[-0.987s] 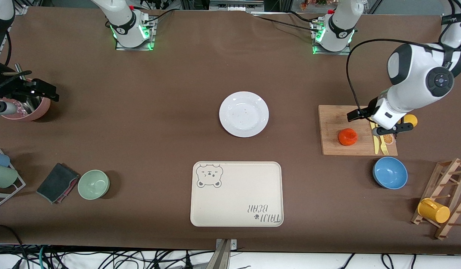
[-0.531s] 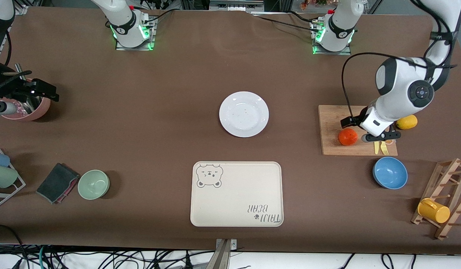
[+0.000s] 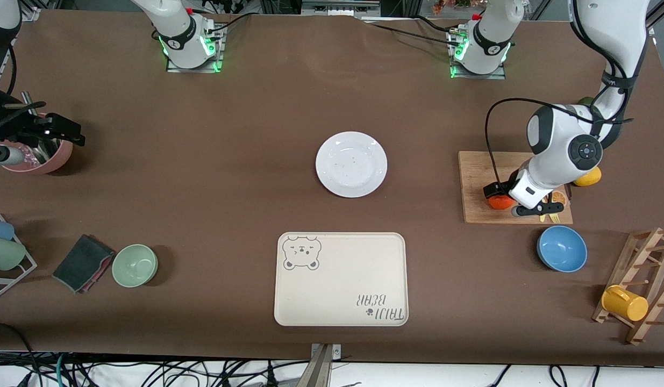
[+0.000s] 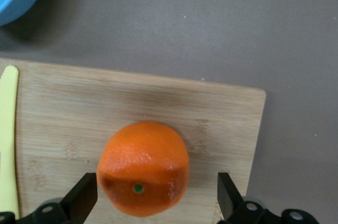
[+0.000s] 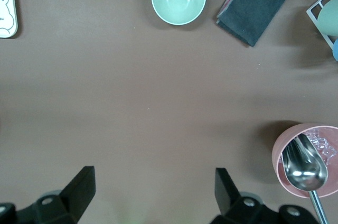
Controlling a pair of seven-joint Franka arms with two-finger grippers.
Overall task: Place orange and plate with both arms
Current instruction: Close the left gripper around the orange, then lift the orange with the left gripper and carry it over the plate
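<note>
The orange (image 4: 143, 167) is a small, round, bright orange-red fruit with dimpled skin and a tiny green stem dot facing up. It sits on a wooden cutting board (image 3: 478, 183) toward the left arm's end of the table, near the board's edge that faces the front camera, partly hidden in the front view. The plate (image 3: 351, 164) is round, plain white and glossy with a shallow rim, lying flat and upright near the middle of the table, well apart from the orange and carrying only a few tiny specks.
</note>
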